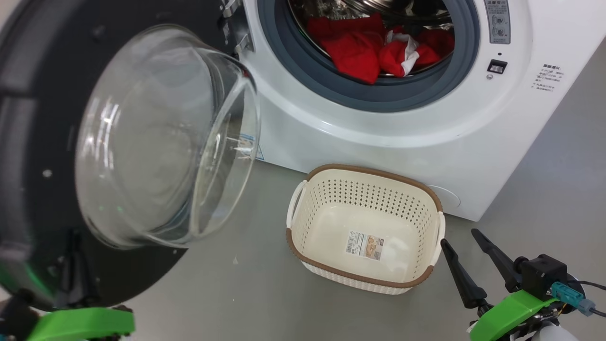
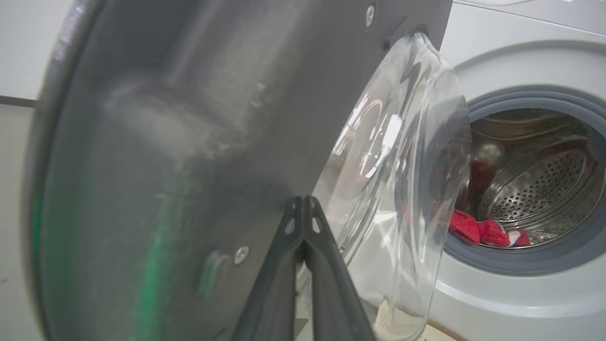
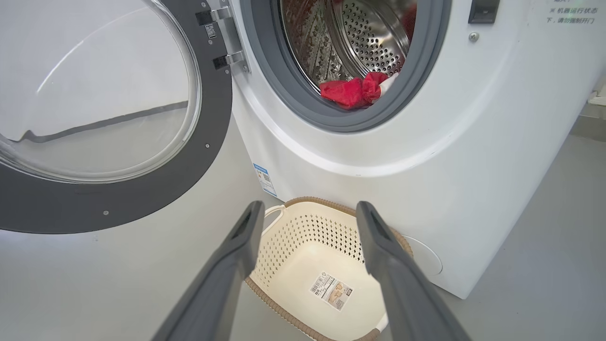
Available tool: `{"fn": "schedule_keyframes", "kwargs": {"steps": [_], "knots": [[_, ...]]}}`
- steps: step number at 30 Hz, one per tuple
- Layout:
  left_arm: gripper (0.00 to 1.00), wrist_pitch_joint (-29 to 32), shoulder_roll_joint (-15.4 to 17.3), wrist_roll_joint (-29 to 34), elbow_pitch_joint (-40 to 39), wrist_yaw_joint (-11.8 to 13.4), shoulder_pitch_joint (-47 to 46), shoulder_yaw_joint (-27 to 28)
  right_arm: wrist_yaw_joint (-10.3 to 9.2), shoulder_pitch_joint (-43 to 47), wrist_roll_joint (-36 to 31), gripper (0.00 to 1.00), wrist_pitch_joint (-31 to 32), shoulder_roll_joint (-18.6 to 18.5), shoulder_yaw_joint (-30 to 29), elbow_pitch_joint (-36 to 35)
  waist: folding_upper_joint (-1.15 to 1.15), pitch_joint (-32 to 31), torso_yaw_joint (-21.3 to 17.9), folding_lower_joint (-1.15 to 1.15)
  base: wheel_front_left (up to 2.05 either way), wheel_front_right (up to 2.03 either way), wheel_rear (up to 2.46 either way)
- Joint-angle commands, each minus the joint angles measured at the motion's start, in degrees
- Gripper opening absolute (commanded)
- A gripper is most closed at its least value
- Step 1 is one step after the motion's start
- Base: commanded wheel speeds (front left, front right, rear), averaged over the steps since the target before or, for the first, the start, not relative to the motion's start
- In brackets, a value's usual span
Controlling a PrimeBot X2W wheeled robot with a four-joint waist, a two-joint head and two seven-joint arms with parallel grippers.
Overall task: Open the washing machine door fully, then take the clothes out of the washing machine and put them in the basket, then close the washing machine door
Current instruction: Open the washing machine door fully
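Plainly, the washing machine holds the red-and-white clothes in its steel drum, heaped at the near lip behind the grey ring. On the floor just before it, the cream basket shows a bare bottom with a barcoded paper label, its print too small to read. A small blue label sits low on the machine's front, with Chinese writing at upper right. The washing machine door hangs open at left, and the left gripper, fingers pressed together, sits close by its dark inner face. The right gripper, fingers spread, hovers near the basket's right.

Glossy glass door; perforated plastic basket; steel drum
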Motion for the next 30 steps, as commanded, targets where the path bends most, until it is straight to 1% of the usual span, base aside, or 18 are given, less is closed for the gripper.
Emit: {"fn": "schedule_keyframes", "kwargs": {"steps": [1,7,15,27,30], "knots": [[0.0,-0.3,1.7,1.0,-0.8,0.0,-2.5,3.6,0.36,-1.5,-0.3,1.0,-0.7,-1.0,1.1,-1.4,0.0,0.4,-0.3,-0.01,0.0,0.0,0.0],[0.0,-0.3,2.3,4.0,3.4,-2.0,-6.8,10.9,0.36,-2.2,-0.2,1.0,-0.7,-1.4,1.5,-1.5,0.0,1.3,-1.1,-0.01,0.0,0.0,0.0],[0.0,-0.3,4.2,7.2,8.4,-3.8,-11.4,18.0,0.36,-3.1,-0.1,1.0,-0.7,-2.0,1.8,-1.6,0.0,3.0,-2.2,-0.01,0.0,0.0,0.0],[0.0,-0.3,9.6,10.6,18.8,-5.6,-19.2,25.4,0.36,-4.9,-0.1,1.0,-0.7,-3.3,2.6,-1.9,0.0,5.8,-4.1,-0.01,0.0,0.0,0.0],[0.0,-0.3,10.4,11.2,20.1,-5.8,-20.2,26.3,0.36,-5.2,-0.1,1.0,-0.7,-3.4,2.7,-1.9,0.0,6.2,-4.5,-0.01,0.0,0.0,0.0]]}}
